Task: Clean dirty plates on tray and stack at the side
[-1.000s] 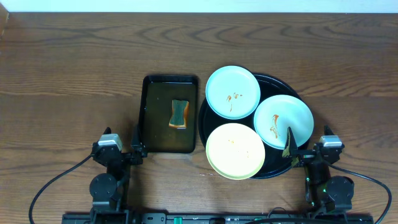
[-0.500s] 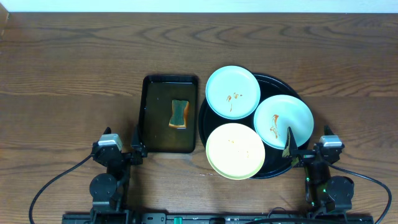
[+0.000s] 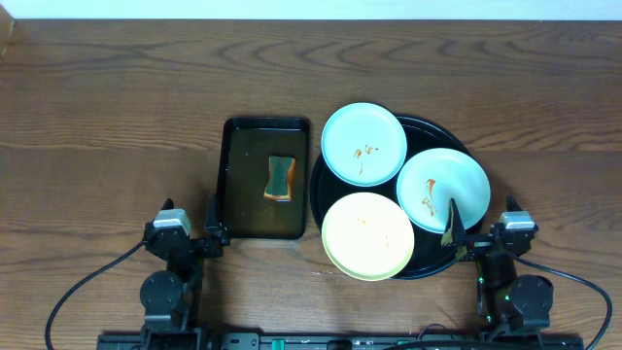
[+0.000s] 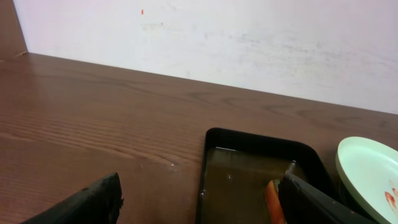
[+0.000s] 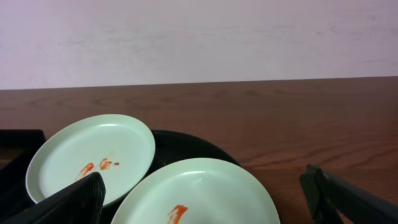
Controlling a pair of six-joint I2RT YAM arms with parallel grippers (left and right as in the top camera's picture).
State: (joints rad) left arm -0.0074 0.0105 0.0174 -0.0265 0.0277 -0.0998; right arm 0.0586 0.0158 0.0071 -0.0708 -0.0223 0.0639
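Observation:
A large round black tray [image 3: 465,146] holds three small plates. A mint-blue plate [image 3: 363,144] with orange smears overhangs the tray's upper left; it also shows in the right wrist view [image 5: 93,155]. A second smeared mint-blue plate [image 3: 443,188] lies at the right, close below the right wrist camera [image 5: 199,193]. A pale yellow plate [image 3: 368,235] overhangs the lower left. My left gripper [image 3: 202,233] is open and empty near the front edge, left of the sponge tray. My right gripper [image 3: 476,236] is open and empty at the tray's front right rim.
A rectangular black tray [image 3: 243,185] with liquid and a green-orange sponge [image 3: 280,178] lies left of the round tray; its rim shows in the left wrist view [image 4: 249,138]. A pale wall stands beyond the table's far edge.

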